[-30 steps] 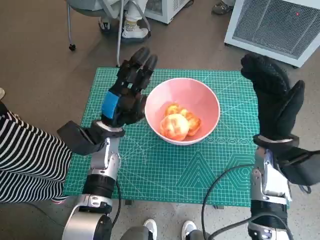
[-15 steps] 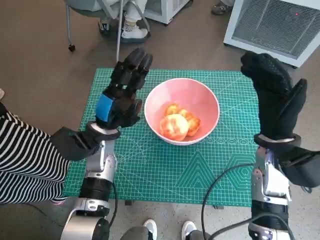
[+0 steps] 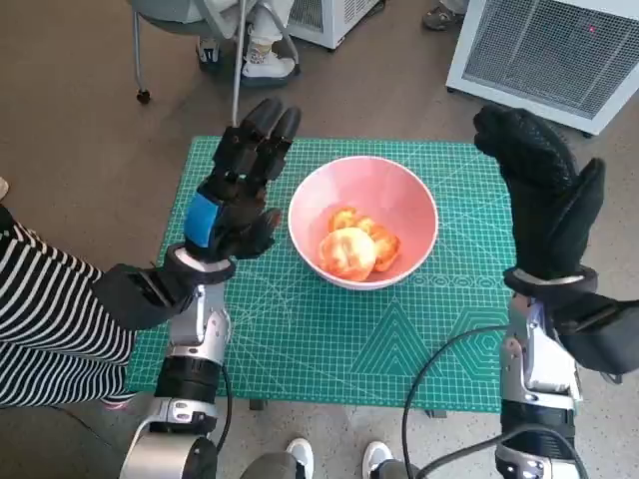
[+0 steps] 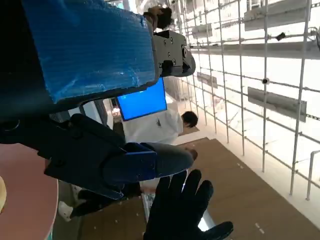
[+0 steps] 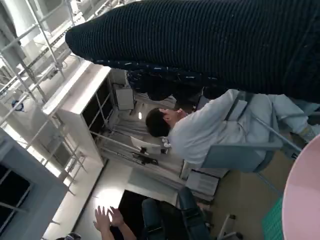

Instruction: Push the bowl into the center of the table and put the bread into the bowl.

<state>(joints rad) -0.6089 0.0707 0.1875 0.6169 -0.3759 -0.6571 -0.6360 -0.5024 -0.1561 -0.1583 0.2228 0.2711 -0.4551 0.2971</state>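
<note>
A pink bowl (image 3: 399,196) stands near the middle of the green cutting mat (image 3: 300,329), with golden bread (image 3: 354,246) lying inside it. My left hand (image 3: 238,190) is raised just left of the bowl, fingers straight and apart, holding nothing and a small gap off the rim. My right hand (image 3: 539,195) is lifted to the right of the bowl, flat and empty, clear of it. In the left wrist view the bowl's pink rim (image 4: 30,200) shows at the edge, and the gloved right hand (image 4: 182,210) appears beyond. A sliver of the bowl (image 5: 305,205) shows in the right wrist view.
A white ventilated unit (image 3: 559,50) stands on the floor beyond the mat's far right corner. Chair legs and a person's feet (image 3: 265,55) are past the far edge. A striped sleeve (image 3: 50,319) lies at the left. A seated person (image 5: 215,130) shows in the right wrist view.
My left hand has drawn away from the bowl's rim to the left and risen slightly. The bowl, the bread and my right hand have hardly moved.
</note>
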